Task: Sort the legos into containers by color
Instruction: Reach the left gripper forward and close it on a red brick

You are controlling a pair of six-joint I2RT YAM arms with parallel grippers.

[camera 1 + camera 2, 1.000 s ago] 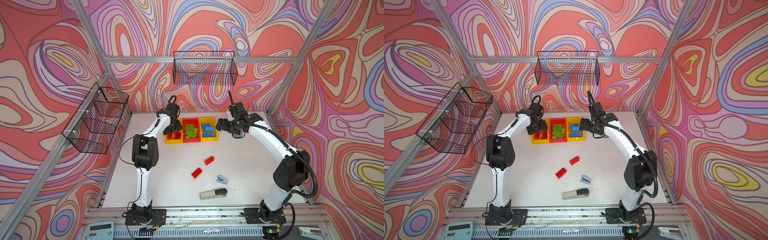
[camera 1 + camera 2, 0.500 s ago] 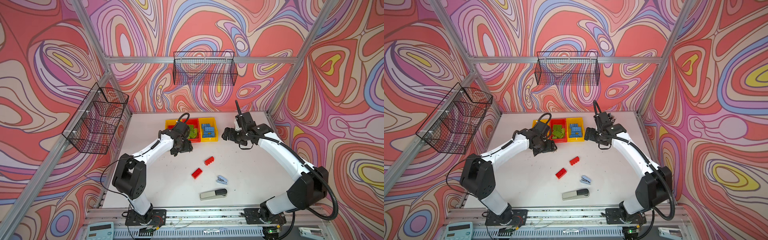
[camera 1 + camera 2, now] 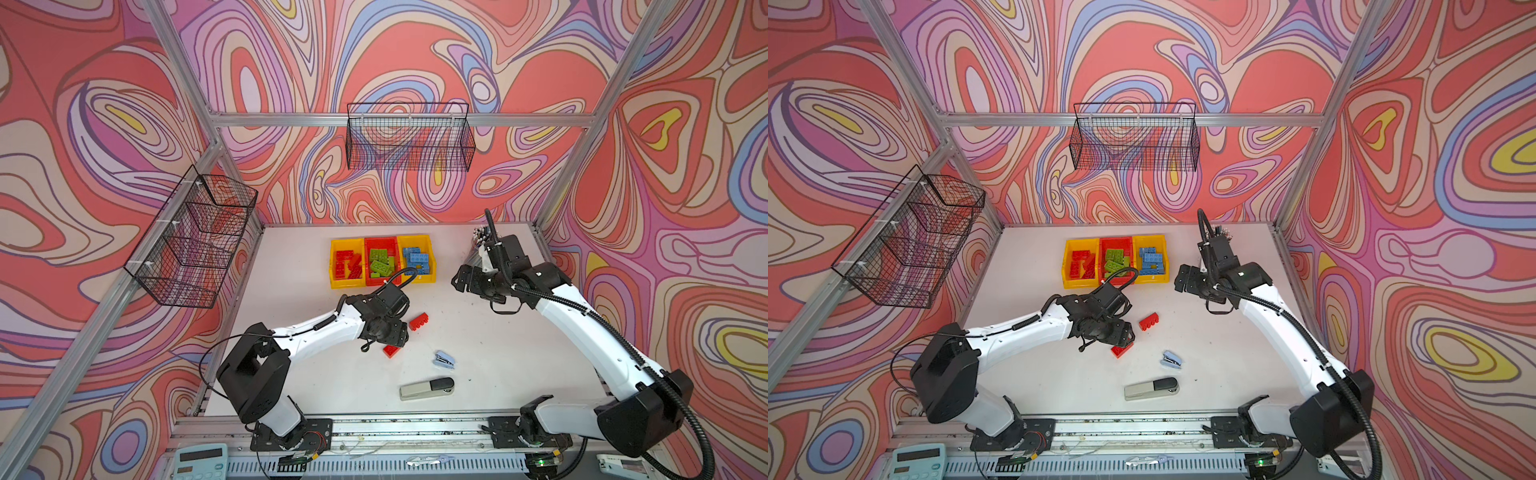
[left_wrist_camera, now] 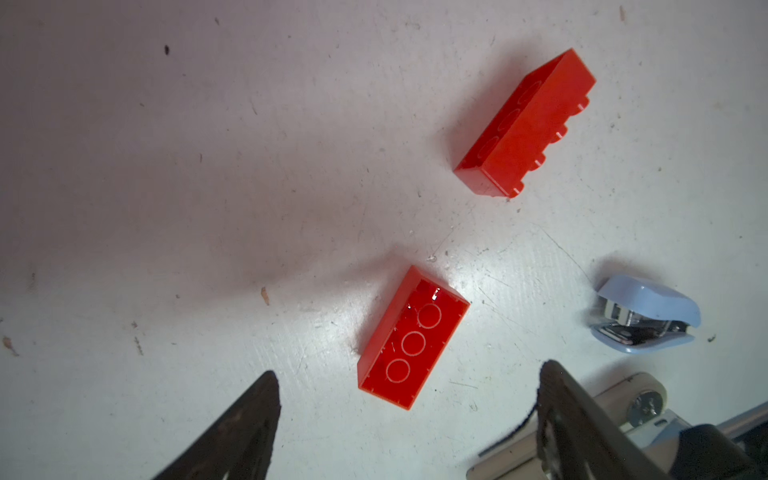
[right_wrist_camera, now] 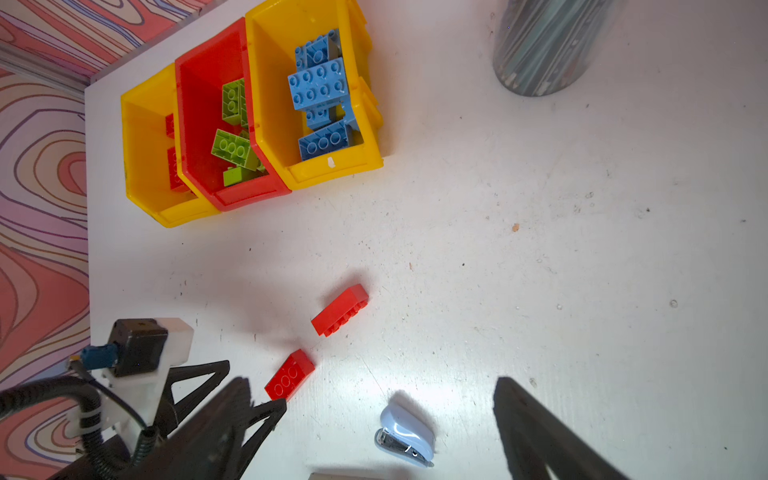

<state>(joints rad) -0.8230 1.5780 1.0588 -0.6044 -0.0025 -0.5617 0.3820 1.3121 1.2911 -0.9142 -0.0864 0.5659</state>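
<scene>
Both top views: high up, over my base side, looking steeply down, far off, whole table in both, nearly same framing. My left wrist camera: close, facing down on two red legos. My right wrist camera: higher, farther, shares those legos, plus the containers.

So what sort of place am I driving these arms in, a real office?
Probably a staged robot test cell, not an office: an aluminium frame and swirl-patterned walls box in one white table, with a grey stapler laid out, seemingly as a prop.
</scene>
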